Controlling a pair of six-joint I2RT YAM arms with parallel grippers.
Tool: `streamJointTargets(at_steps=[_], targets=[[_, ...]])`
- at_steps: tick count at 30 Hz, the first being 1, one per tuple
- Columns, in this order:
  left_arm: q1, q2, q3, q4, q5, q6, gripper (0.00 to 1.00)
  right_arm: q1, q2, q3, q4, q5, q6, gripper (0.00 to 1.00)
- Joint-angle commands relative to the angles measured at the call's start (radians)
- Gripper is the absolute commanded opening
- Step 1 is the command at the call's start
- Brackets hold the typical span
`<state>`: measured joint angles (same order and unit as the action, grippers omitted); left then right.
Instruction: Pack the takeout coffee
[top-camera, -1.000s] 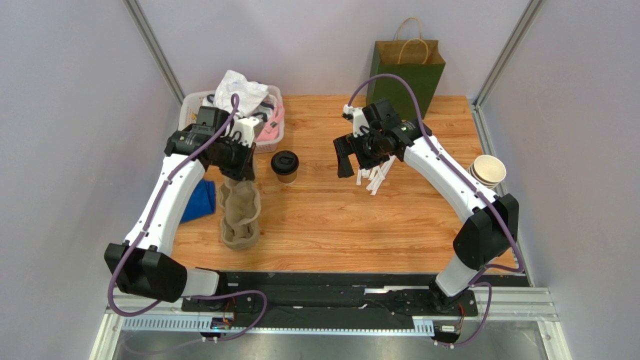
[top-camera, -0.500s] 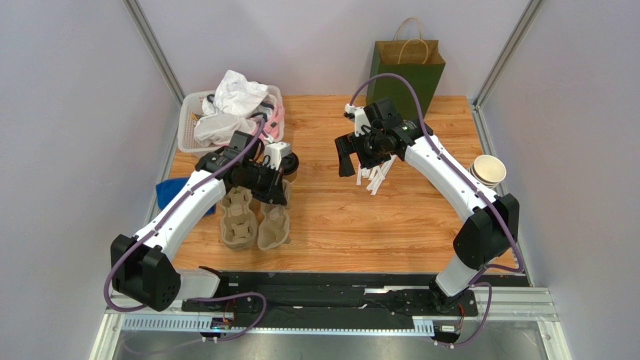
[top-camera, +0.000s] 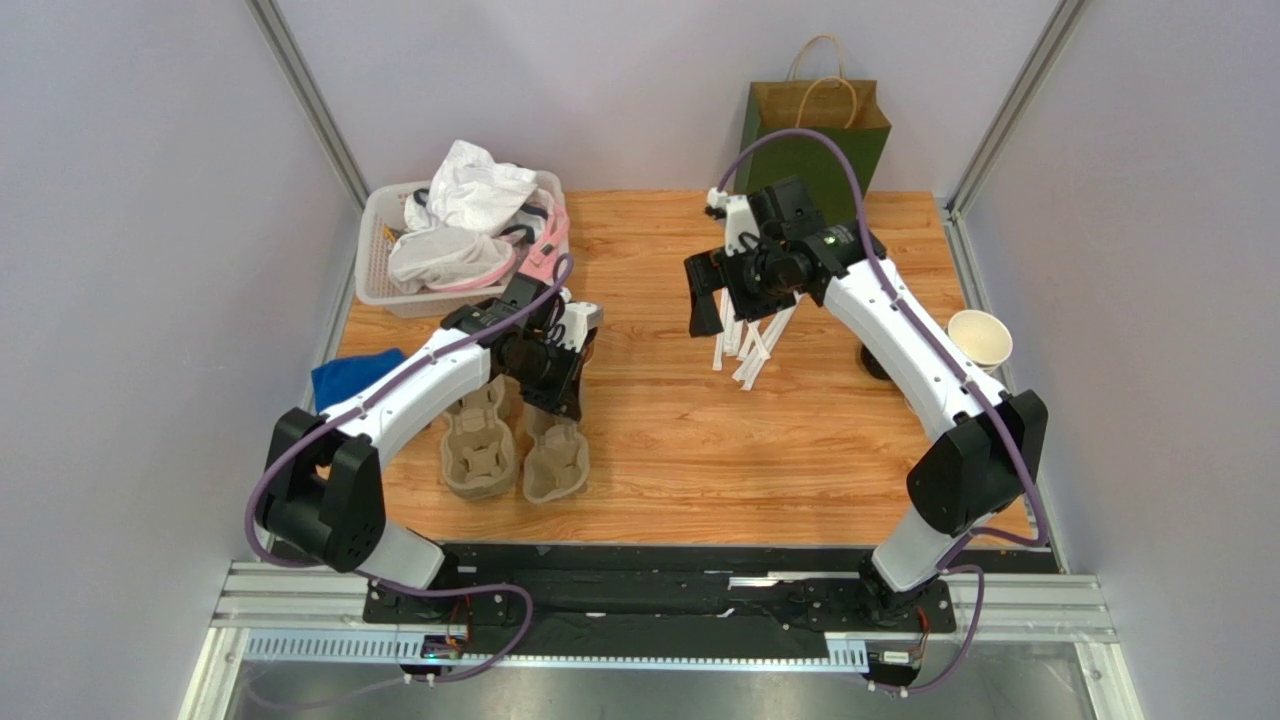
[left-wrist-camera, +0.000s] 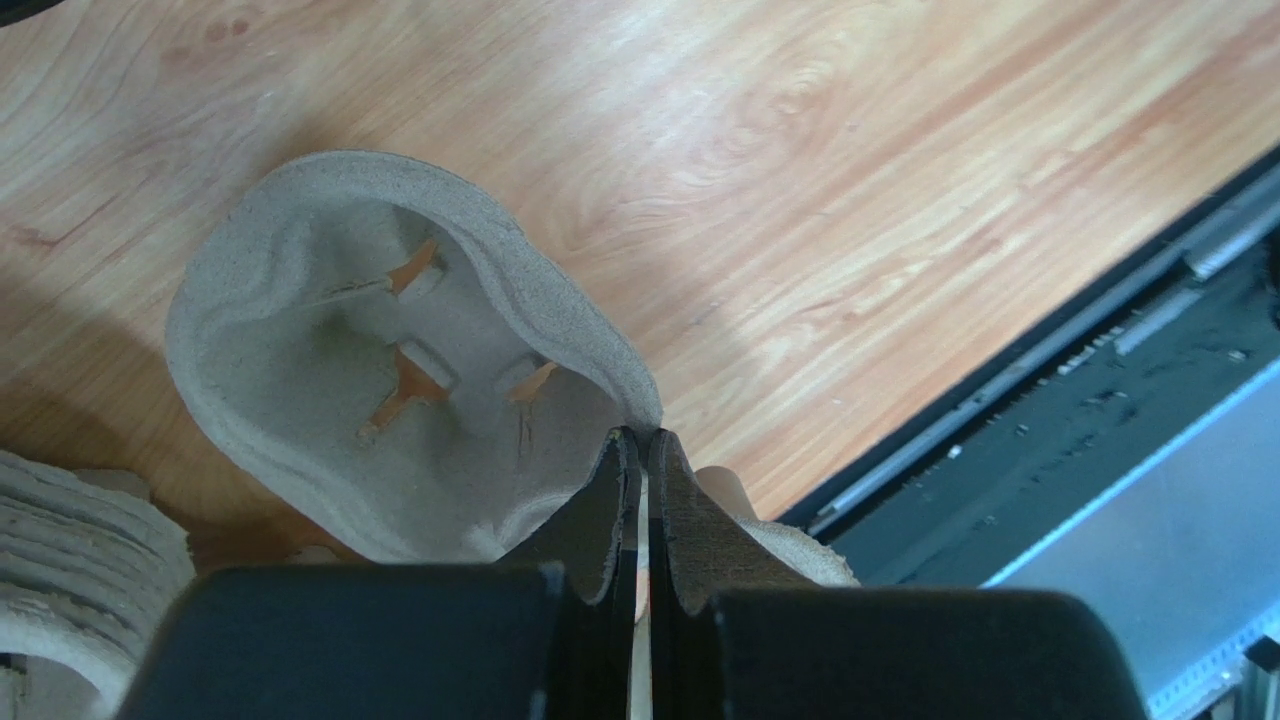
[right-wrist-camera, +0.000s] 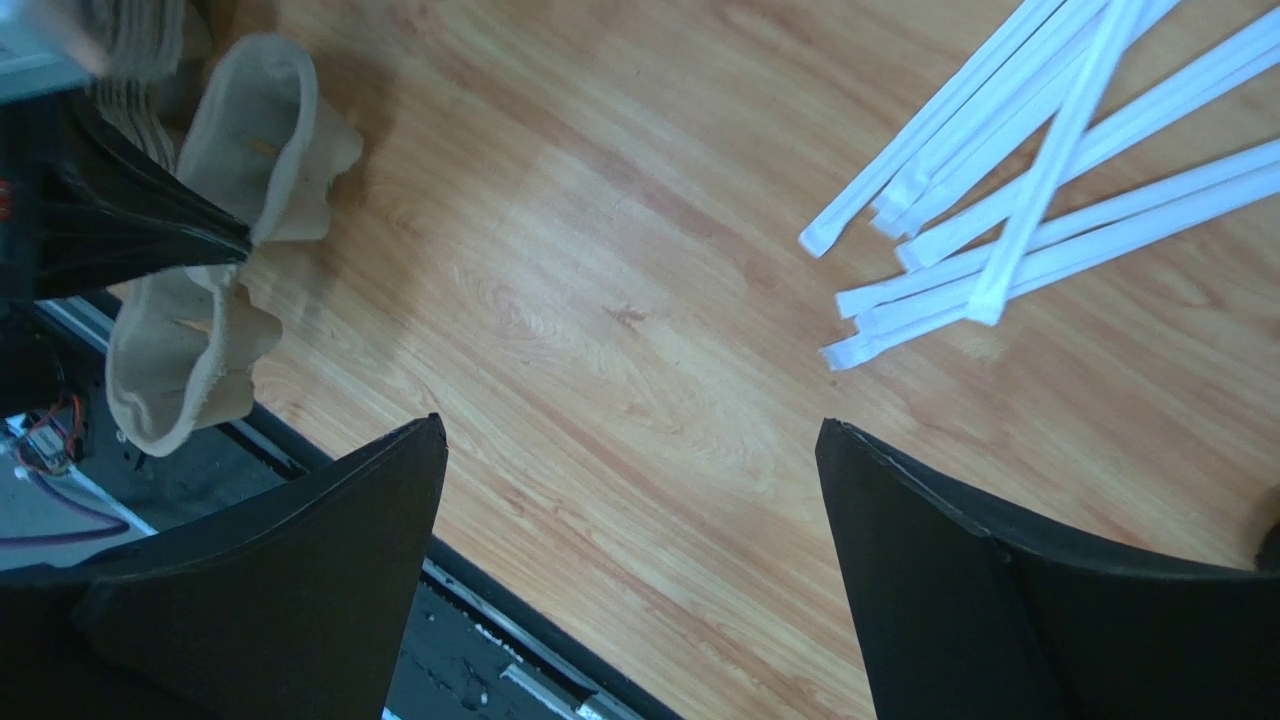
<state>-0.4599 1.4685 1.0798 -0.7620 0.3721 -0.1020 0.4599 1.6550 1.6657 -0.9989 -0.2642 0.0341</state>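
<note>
1. Left gripper (left-wrist-camera: 642, 450): fingers closed tight, pinching the rim of a carrier (left-wrist-camera: 346, 315).
2. Right gripper (right-wrist-camera: 628, 435): wide open, empty, beside the straws (right-wrist-camera: 962, 158).
3. Coffee: in no view, perhaps hidden under the left arm (top-camera: 436, 368), so its direction cannot be told.

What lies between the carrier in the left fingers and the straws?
Only bare wood tabletop, as the right wrist view shows between carrier and straws.

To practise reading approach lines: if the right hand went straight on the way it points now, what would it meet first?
Probably the bare wooden table, straight ahead of the open right hand; the white straws lie off to one side. Depth is unclear.
</note>
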Motion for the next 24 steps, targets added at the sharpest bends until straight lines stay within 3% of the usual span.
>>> streamJointTargets(at_steps=[1, 3, 6, 7, 10, 13, 15, 16, 24], targets=[[-0.008, 0.018, 0.005, 0.055, -0.062, 0.019, 0.02, -0.078, -0.001, 0.166, -0.061, -0.050, -0.066, 1.00], [-0.008, 0.027, 0.005, 0.069, -0.073, 0.021, 0.09, -0.105, -0.006, 0.203, -0.085, -0.053, -0.083, 1.00], [-0.008, 0.048, 0.019, 0.053, -0.036, 0.048, 0.27, -0.147, -0.026, 0.256, -0.095, -0.040, -0.128, 1.00], [-0.008, 0.050, 0.034, 0.044, -0.027, 0.057, 0.42, -0.161, -0.032, 0.285, -0.098, -0.020, -0.154, 1.00], [-0.008, 0.027, 0.078, -0.008, -0.003, 0.100, 0.59, -0.187, -0.050, 0.337, -0.107, 0.034, -0.200, 1.00], [-0.008, -0.022, 0.145, -0.091, 0.066, 0.191, 0.71, -0.196, -0.051, 0.417, -0.106, 0.113, -0.267, 1.00], [-0.008, -0.068, 0.184, -0.153, 0.125, 0.246, 0.74, -0.196, -0.052, 0.443, -0.072, 0.158, -0.312, 1.00], [-0.008, -0.089, 0.216, -0.167, 0.149, 0.260, 0.98, -0.196, -0.057, 0.437, -0.046, 0.208, -0.325, 1.00], [0.010, -0.290, 0.321, -0.220, 0.324, 0.308, 0.99, -0.196, 0.005, 0.382, 0.270, 0.315, -0.554, 1.00]])
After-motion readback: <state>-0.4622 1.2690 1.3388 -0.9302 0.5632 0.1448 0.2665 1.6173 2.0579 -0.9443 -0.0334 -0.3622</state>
